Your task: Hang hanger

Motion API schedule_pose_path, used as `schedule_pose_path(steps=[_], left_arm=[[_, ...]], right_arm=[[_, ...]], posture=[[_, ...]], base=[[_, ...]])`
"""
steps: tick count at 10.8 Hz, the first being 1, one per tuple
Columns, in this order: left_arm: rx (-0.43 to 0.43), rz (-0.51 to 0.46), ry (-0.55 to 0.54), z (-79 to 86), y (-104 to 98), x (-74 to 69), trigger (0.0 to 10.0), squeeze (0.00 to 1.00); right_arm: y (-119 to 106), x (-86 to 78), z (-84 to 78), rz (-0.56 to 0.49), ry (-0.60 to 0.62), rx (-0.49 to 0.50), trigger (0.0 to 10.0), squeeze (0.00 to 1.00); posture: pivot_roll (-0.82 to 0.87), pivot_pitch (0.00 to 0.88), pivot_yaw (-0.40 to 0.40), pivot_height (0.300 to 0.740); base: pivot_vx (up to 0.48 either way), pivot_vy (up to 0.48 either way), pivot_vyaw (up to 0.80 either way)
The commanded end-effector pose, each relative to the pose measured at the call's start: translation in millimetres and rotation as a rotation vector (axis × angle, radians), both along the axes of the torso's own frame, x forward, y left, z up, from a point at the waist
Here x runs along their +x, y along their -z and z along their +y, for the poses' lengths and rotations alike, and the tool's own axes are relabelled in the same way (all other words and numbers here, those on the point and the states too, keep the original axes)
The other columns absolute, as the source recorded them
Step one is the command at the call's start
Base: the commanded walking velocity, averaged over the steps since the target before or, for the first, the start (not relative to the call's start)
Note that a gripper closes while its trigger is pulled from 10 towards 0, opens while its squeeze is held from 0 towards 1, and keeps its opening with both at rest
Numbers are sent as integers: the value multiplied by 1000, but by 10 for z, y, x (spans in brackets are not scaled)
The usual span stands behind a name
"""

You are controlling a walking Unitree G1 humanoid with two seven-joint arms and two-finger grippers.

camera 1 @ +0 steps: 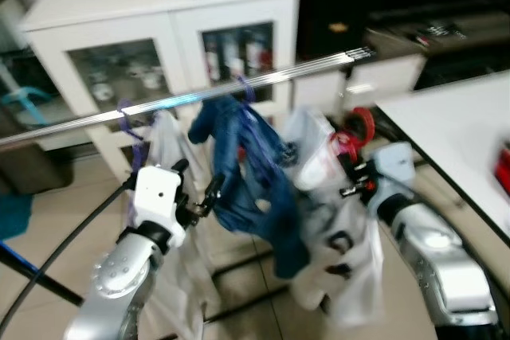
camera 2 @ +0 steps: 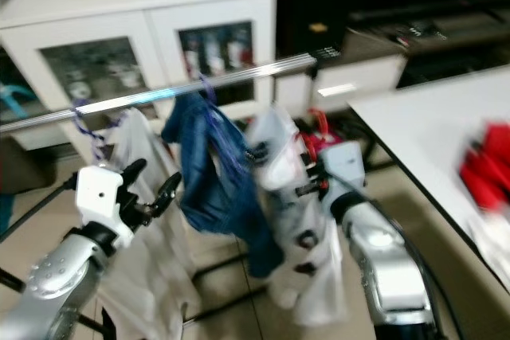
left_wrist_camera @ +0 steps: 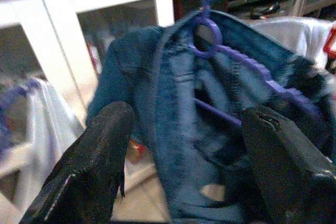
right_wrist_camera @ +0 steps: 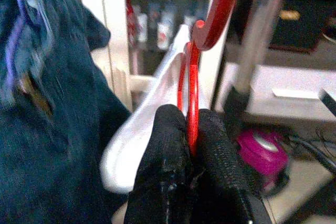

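A silver clothes rail (camera 1: 199, 97) crosses the scene at chest height. My right gripper (right_wrist_camera: 191, 129) is shut on a red hanger (right_wrist_camera: 197, 51) that carries a white garment (camera 1: 339, 252); its hook (camera 1: 361, 123) sits just below the rail's right part. A blue denim garment (camera 1: 247, 181) hangs from the rail on a purple hanger (left_wrist_camera: 210, 32). My left gripper (camera 1: 195, 189) is open, just left of the denim, its fingers (left_wrist_camera: 100, 156) spread in front of it. Another white garment (camera 1: 163, 145) hangs on a purple hanger at the left.
A white cabinet (camera 1: 159, 5) with glass doors stands behind the rail. A white table (camera 1: 462, 141) lies to the right, with something red (camera 2: 490, 173) on it. The rail's dark frame legs (camera 1: 239, 292) stand on the tiled floor.
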State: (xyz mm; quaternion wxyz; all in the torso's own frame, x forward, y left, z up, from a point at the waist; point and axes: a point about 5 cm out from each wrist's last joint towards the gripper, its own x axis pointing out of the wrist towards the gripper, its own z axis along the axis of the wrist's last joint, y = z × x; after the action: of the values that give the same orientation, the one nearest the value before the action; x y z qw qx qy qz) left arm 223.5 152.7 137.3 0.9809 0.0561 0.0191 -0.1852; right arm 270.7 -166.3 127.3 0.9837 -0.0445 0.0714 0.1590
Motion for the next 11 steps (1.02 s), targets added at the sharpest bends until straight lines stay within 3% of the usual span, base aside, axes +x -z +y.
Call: schedule_pose_path(steps=[1, 4, 7, 9, 11], left_arm=[[29, 10, 42, -22, -10, -16, 10000, 0], [75, 25, 175, -118, -67, -39, 10000, 0], [66, 24, 254, -195, -142, -10, 10000, 0], [29, 16, 301, -239, -222, -17, 10000, 0], [-49, 6, 390, -326, -335, -59, 10000, 0]], right_arm=[[-80, 32, 91, -23, -36, 38, 10000, 0], [-154, 172, 102, -49, -55, 49, 10000, 0], [-375, 514, 174, -122, -86, 67, 10000, 0], [-451, 695, 216, -129, -88, 44, 10000, 0], [-351, 838, 218, -44, -63, -38, 10000, 0]], posture=[[-44, 0, 36, 740], [-46, 0, 37, 740], [-44, 0, 34, 740], [-41, 0, 33, 740], [-41, 0, 34, 740]], base=[[0, 0, 0], [0, 0, 0], [0, 0, 0], [0, 0, 0], [0, 0, 0]])
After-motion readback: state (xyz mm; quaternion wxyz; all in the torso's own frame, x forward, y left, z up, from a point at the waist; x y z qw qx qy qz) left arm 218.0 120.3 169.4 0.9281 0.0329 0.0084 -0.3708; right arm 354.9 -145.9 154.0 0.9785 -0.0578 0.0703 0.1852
